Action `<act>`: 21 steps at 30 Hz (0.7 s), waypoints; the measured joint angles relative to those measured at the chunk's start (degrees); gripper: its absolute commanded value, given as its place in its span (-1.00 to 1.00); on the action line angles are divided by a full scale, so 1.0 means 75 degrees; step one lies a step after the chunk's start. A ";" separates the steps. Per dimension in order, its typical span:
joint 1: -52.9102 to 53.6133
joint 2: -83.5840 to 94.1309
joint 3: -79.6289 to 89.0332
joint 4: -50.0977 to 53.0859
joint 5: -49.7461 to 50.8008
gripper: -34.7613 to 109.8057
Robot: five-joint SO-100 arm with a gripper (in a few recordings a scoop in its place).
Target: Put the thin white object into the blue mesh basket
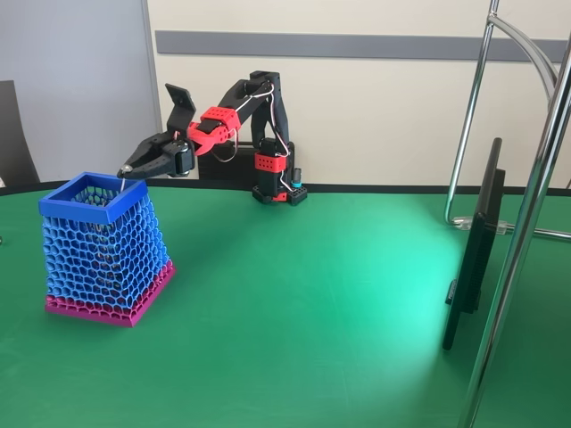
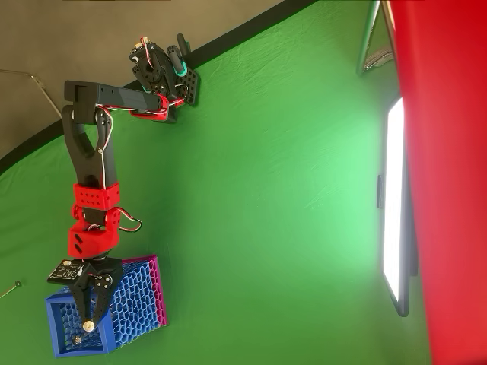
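The tall blue honeycomb-mesh basket (image 1: pixel 105 247) with a magenta base stands on the green table (image 1: pixel 312 312). Above its rim, the black two-finger gripper (image 1: pixel 125 169) pinches the thin white stick (image 1: pixel 121 185), which hangs into the opening.

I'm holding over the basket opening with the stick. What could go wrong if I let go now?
1. The thin white object hangs from the gripper over the blue mesh basket's opening, so it would drop inside.
2. The gripper sits low; a sideways retreat could tip the basket.
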 measured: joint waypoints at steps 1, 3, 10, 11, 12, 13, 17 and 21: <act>-0.0023 0.0035 0.0012 -0.0012 0.0023 -0.38; -0.0070 0.0164 0.0059 -0.0012 0.0047 -0.37; -0.0223 0.0539 0.0457 -0.0164 0.0094 -0.37; -0.0234 0.0586 0.0609 -0.0293 0.0082 -0.37; -0.0234 0.0598 0.0645 -0.0352 0.0047 -0.38; -0.0234 0.0598 0.0727 -0.0445 0.0035 -0.43; -0.0023 0.0598 0.0762 -0.0633 -0.0094 -0.48; 0.0176 0.0598 0.0762 -0.0633 -0.0129 -0.48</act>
